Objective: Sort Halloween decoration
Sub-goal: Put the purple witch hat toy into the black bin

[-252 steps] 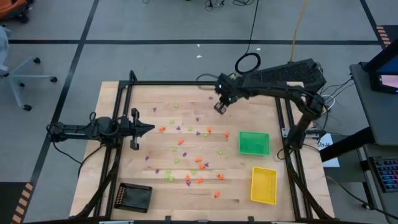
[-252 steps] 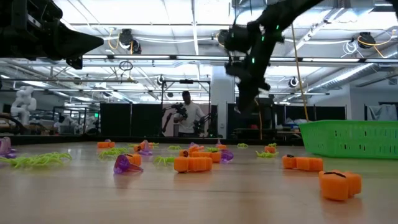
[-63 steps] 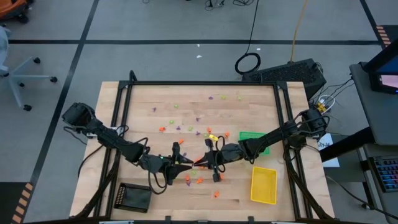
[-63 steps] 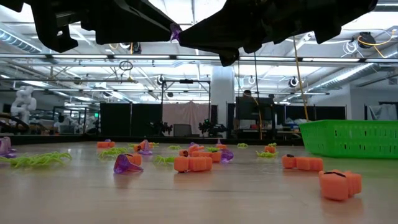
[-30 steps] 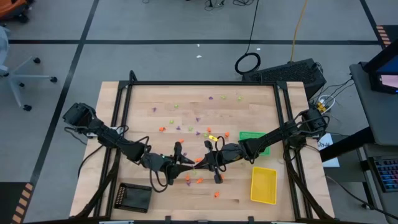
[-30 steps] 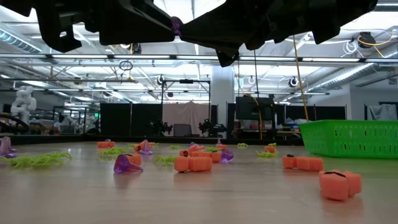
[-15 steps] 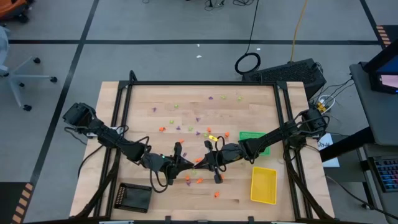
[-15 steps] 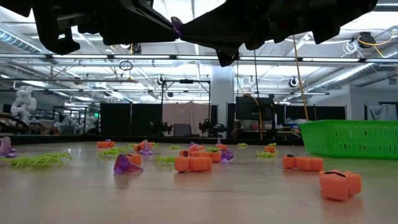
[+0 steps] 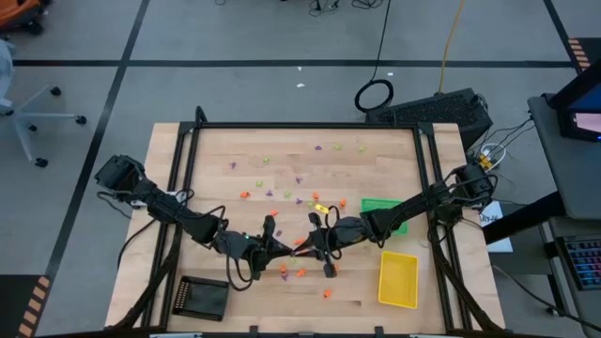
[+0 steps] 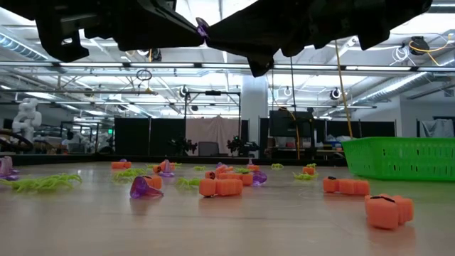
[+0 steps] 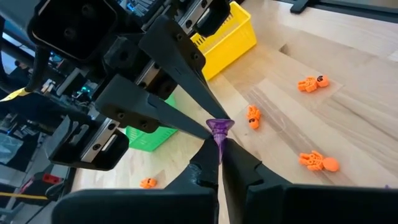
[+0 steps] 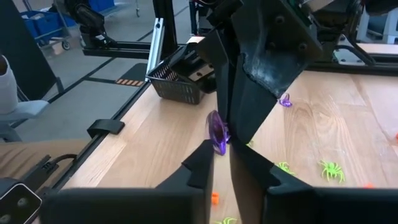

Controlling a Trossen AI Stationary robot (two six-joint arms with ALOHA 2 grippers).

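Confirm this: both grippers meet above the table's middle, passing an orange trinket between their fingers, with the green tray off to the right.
Wrong in one respect: the trinket is purple, not orange, as the left wrist view shows. The left gripper and the right gripper do meet above the table's middle with it between their fingers, and the green tray does sit off to the right.

The desk (image 9: 376,169) is of pale wood boards with visible grain, smooth and a little shiny. Between the two end effectors, a purple trinket (image 11: 219,127) looks like translucent glossy plastic. Both end effectors, the left end effector (image 11: 219,163) and the right end effector (image 12: 222,163), have matt black plastic fingers. Beyond them, the yellow tray (image 11: 233,31) and the green tray (image 10: 402,158) are perforated plastic.
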